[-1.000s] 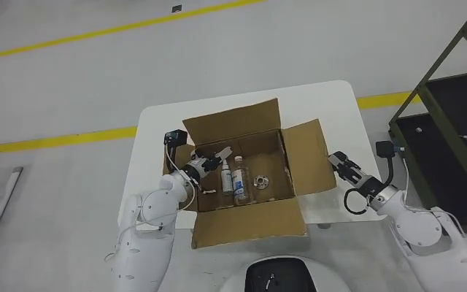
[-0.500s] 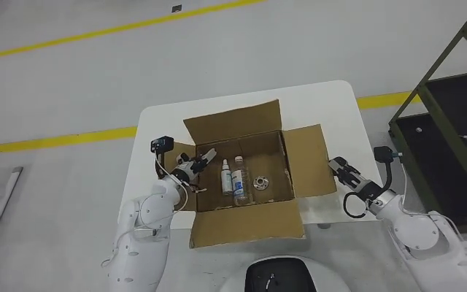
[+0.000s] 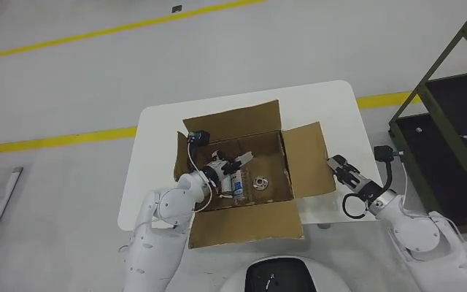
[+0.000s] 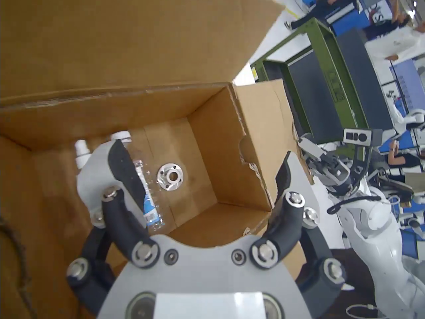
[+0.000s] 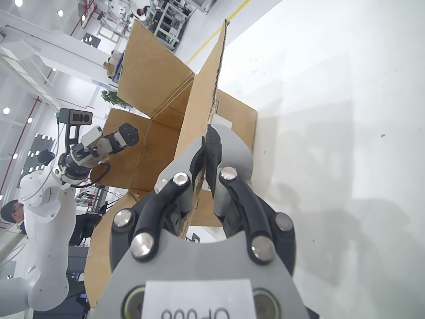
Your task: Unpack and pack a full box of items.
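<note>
A: Well, where is your left tool [image 4: 202, 157]?
B: Its fingers are spread wide and it hangs over the open box [image 3: 241, 122], whose walls stand clear of both fingers. The metal flange [image 4: 169, 176] lies below, between the fingers, with bare floor around it. The clear bottle [image 4: 147, 200] lies under one finger.
A: And your right tool [image 5: 207, 144]?
B: Clamped on the edge of the side flap [image 5: 199, 101], with open counter [image 5: 332, 101] beside it.

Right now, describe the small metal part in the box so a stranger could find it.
Start at the open cardboard box on the white table. On its floor, beside the bottles, lies a metal disc. It alone is round, flat and silvery, with a centre hole.
</note>
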